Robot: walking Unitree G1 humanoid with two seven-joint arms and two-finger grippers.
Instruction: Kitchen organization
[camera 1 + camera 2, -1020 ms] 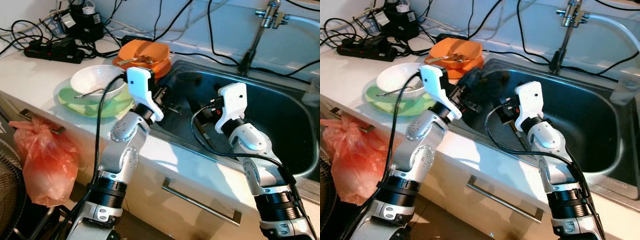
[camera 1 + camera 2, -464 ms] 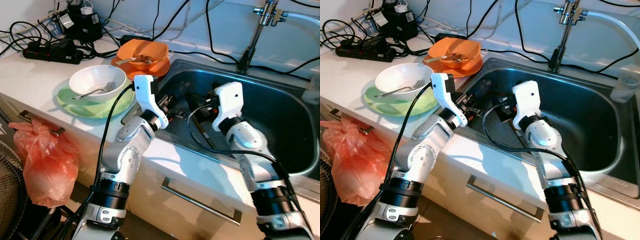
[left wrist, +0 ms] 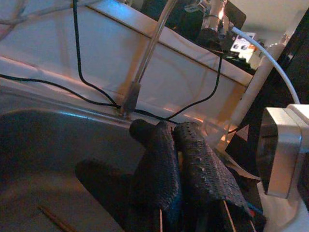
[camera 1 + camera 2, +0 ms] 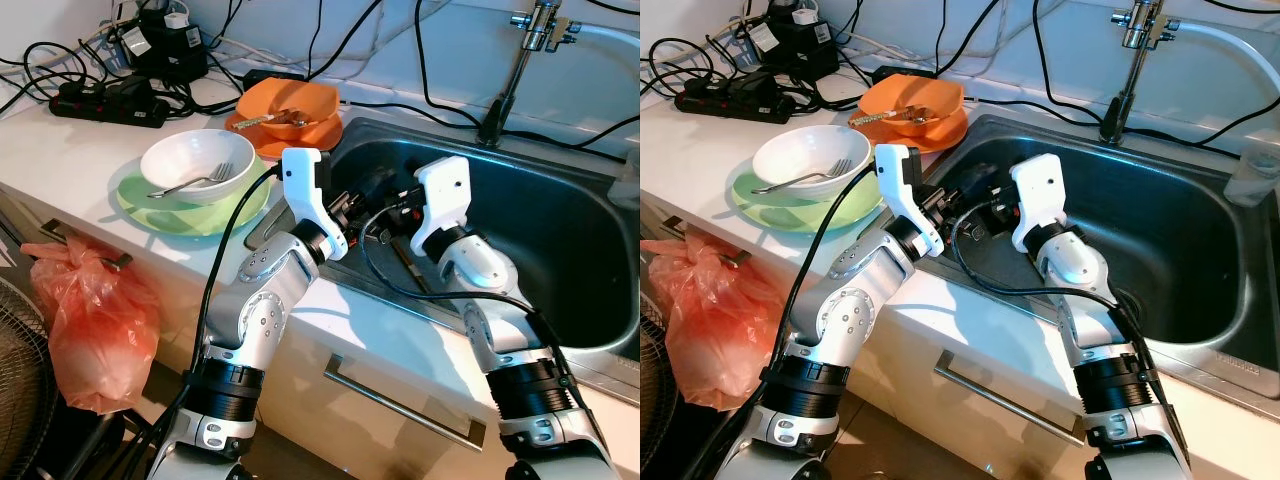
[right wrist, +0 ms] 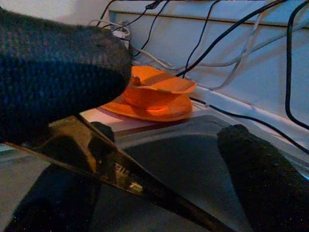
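Note:
Both arms reach into the left end of the steel sink (image 4: 560, 230). My left gripper (image 4: 364, 190) hovers there with its fingers (image 3: 159, 164) pressed together. Close beside it, my right gripper (image 4: 388, 214) is open. In the right wrist view a flat brownish metal utensil (image 5: 120, 179) runs across the gap, passing under one finger (image 5: 53, 67); I cannot tell what holds it. A dark long utensil (image 4: 407, 268) lies on the sink floor. On the counter are an orange bowl (image 4: 290, 105) on an orange plate and a white bowl (image 4: 195, 160) with a fork (image 4: 195, 182) on a green plate (image 4: 190, 215).
The faucet (image 4: 510, 70) rises behind the sink, with black cables draped along the wall. A power strip and chargers (image 4: 105, 100) sit at the counter's back left. A red plastic bag (image 4: 90, 330) hangs below the counter edge. A drawer handle (image 4: 400, 400) is under the sink front.
The left gripper has moved a little right and down over the sink's left end. The right gripper has moved left to meet it, and the two now sit close together.

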